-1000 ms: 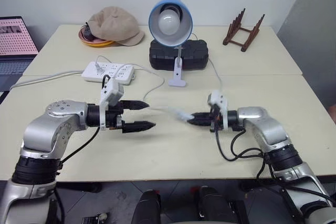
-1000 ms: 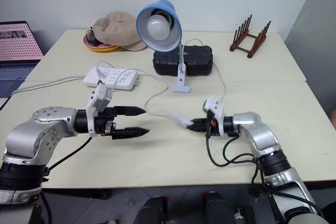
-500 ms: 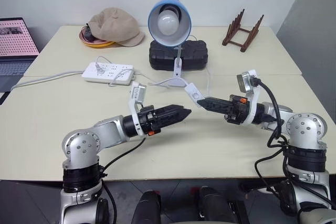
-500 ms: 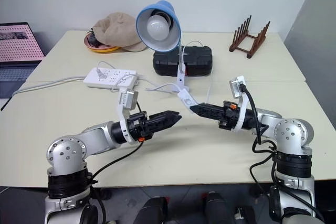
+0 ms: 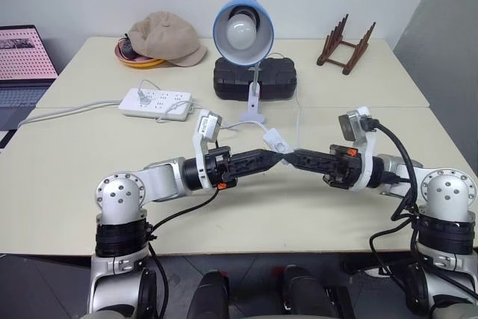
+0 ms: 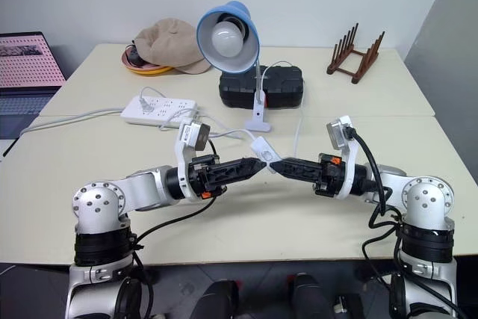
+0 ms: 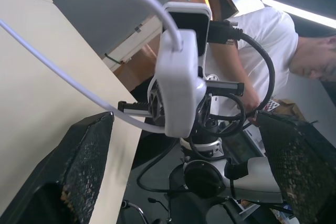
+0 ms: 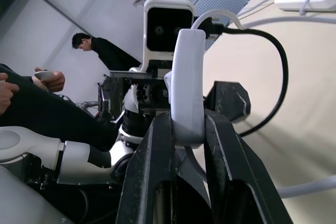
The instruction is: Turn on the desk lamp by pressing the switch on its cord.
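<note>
On the cream bench [image 5: 89,147], from left to right: a laptop [image 5: 22,61] is seen at the far left edge; a beige cap [image 5: 166,37] is laid over an orange dish [image 5: 128,54] at the back; a white power strip [image 5: 157,102] is set nearer, with plugs in it. The left gripper [image 5: 270,158] is held level above the bench's middle, pointed toward the right one, its jaws spread apart to either side of the switch [image 5: 278,140], as shown in the left wrist view. The switch is raised off the bench, clamped at its lower end between the closed jaws of the right gripper [image 5: 293,156], with the cord [image 5: 240,122] trailing from it toward the power strip. The desk lamp [image 5: 244,29], unlit, is stood behind, its white clip base [image 5: 252,116] on the bench before a black case [image 5: 254,78]. A brown wooden rack [image 5: 345,42] is placed at the back right. People are seen in the background of both wrist views.
</note>
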Controlling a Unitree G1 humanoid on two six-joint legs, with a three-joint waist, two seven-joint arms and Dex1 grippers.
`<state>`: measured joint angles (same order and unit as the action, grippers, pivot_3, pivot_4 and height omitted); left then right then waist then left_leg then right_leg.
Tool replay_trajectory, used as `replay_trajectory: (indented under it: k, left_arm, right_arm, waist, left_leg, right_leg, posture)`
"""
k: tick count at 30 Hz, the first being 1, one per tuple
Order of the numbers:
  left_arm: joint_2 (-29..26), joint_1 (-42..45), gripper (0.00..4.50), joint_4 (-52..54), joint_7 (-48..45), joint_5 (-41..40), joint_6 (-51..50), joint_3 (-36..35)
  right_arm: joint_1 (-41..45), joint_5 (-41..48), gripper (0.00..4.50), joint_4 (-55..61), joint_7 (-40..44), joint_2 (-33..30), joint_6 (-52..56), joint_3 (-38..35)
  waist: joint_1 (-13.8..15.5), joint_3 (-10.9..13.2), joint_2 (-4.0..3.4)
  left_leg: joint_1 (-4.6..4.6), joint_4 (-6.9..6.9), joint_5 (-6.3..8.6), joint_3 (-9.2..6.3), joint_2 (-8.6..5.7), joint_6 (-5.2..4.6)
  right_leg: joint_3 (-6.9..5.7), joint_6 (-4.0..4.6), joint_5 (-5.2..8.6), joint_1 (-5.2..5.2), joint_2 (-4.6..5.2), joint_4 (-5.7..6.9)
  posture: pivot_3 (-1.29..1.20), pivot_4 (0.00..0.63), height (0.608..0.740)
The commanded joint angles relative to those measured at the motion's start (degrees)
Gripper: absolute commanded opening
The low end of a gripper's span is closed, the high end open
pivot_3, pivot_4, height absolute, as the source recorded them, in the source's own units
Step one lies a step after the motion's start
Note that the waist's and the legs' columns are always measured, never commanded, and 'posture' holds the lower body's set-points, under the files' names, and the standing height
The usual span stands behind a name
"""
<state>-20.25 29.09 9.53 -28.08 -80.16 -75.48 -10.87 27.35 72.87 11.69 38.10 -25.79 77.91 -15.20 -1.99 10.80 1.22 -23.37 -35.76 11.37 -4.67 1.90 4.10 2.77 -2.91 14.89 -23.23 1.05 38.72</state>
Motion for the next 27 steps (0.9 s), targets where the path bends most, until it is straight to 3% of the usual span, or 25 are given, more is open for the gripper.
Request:
replay_trajectory:
  k: [1, 12, 27]
  left_arm:
    - [-0.71, 1.36, 4.5, -0.7, -1.57, -0.1, 1.34, 0.65]
    - [-1.79, 2.4, 4.5, -1.94, -4.64, 0.99, 2.59, 1.79]
    - [-1.59, 2.93, 1.74, -2.2, -4.81, 0.63, 2.96, 2.09]
  right_arm:
    - [-0.57, 3.97, 0.37, 2.78, -0.67, -1.53, -0.98, -1.53]
    - [-1.71, 6.29, 0.37, 3.07, -1.6, -3.56, -2.64, -0.4]
    - [-2.51, 7.53, 0.37, 4.64, -1.3, -4.05, -3.63, 2.53]
  waist:
    - [0.01, 0.0, 0.0]
    - [0.01, 0.0, 0.0]
    - [0.02, 0.0, 0.0]
  left_leg:
    - [0.0, 0.0, 0.0, 0.0, 0.0, 0.0]
    - [-0.09, 0.02, 0.01, 0.0, 0.0, 0.0]
    - [-0.36, 0.08, 0.02, -0.05, 0.0, 0.0]
  right_leg:
    - [0.0, 0.0, 0.0, 0.0, 0.0, -0.02]
    - [-0.01, 0.01, 0.01, -0.03, 0.01, -0.15]
    - [-0.07, -0.01, -0.01, -0.08, 0.01, -0.59]
  posture:
    - [0.0, 0.15, 0.74]
    - [0.0, 0.15, 0.74]
    - [0.0, 0.15, 0.74]
